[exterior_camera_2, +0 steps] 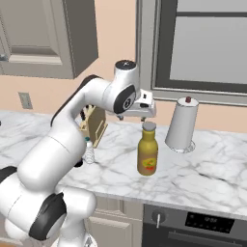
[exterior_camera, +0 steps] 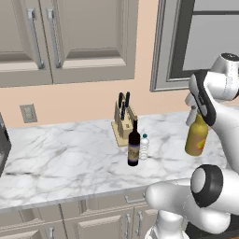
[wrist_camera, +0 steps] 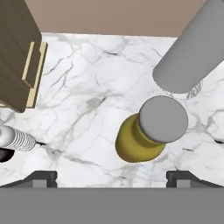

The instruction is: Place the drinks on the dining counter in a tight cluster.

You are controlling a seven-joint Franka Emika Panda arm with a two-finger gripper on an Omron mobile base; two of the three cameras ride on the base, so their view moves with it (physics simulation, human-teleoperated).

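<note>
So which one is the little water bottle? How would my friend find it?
Find the white marble counter under the grey cabinets, then the wooden knife block near the wall. In front of it stands a tall dark wine bottle. The water bottle is right beside that: the smallest one, see-through, with a teal-green cap.

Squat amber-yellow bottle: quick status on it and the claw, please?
Claw open, hovering above the squat amber-yellow bottle, not gripping. Bottle upright on the marble counter. Grey paper-towel roll close beside; tall dark wine bottle and small clear water bottle apart.
</note>
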